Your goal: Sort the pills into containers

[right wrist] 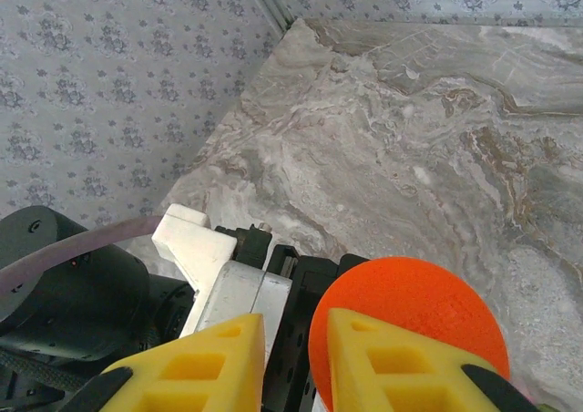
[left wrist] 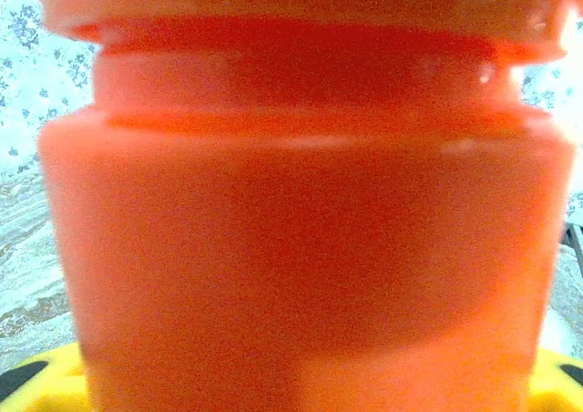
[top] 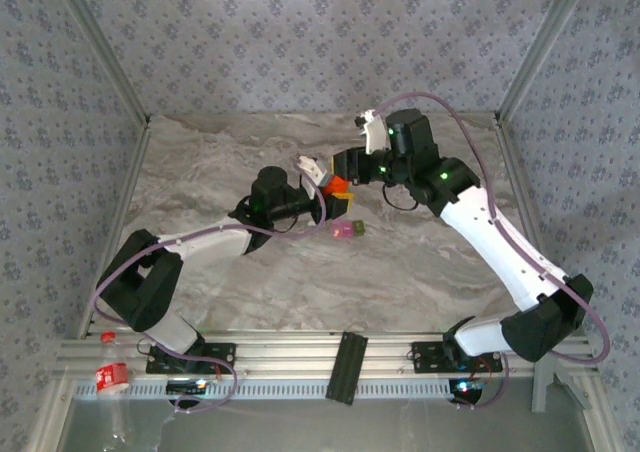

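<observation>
Orange bottle clamped in left fingers, right fingers slightly apart by cap, containers nearby

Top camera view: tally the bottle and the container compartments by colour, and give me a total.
orange bottle: 1
pink compartment: 1
olive-green compartment: 1
Total: 3

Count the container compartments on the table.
2. The pink compartment lies in the middle of the table; the green compartment is joined to it, on the side of the right arm. Others may hide beneath the arms.
</observation>
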Available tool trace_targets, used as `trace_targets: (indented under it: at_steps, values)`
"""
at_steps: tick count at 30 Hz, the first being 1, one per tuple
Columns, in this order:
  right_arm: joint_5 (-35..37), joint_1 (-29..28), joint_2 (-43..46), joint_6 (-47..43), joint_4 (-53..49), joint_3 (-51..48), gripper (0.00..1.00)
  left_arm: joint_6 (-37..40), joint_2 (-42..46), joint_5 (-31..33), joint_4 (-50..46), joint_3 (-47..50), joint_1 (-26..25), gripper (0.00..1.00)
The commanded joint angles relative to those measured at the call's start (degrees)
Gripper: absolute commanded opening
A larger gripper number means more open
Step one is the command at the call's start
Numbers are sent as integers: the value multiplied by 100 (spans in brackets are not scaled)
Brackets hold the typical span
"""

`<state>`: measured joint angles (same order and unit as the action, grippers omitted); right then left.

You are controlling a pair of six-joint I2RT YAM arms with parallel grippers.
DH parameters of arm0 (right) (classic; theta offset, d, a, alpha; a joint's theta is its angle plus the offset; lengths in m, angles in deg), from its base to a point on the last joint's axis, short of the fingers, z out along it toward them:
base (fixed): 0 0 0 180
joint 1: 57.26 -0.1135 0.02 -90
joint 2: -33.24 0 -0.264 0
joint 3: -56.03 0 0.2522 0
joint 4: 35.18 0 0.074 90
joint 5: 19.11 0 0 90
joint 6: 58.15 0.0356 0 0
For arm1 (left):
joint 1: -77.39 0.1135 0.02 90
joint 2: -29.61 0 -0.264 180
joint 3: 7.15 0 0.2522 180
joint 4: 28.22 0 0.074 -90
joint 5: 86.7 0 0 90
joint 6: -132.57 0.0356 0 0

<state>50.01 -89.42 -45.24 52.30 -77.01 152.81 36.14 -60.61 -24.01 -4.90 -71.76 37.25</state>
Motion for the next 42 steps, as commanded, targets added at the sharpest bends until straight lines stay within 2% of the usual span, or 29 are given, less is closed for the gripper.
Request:
trace_targets:
  at_steps: [1, 7, 13, 15, 20, 23, 28, 42]
  values:
    - [-274, 152, 144, 173, -382, -67, 28, 70, 186, 95, 730, -243, -22, 0]
    - [-598, 490, 449, 397, -45, -41, 32, 117, 206, -70, 715, -257, -21, 0]
    - [-733, 839, 760, 359, -108, 116, 42, 151, 254, -362, 578, -300, 6, 0]
    - [-803, 1013, 833, 271, -210, 127, 49, 138, 276, -509, 512, -314, 9, 0]
    - [-1222, 1338, 881, -272, -581, 199, 77, 68, 351, -1156, 174, -466, 69, 0]
    - [-1473, 1397, 819, -609, -799, 266, 87, 60, 364, -1524, -82, -613, 77, 0]
    - [-1737, 1316, 644, -937, -993, 476, 91, 72, 328, -1859, -402, -788, 84, 0]
    - [-1436, 879, 77, -1454, -1613, 944, 88, 60, 262, -1936, -431, -820, 78, 0]
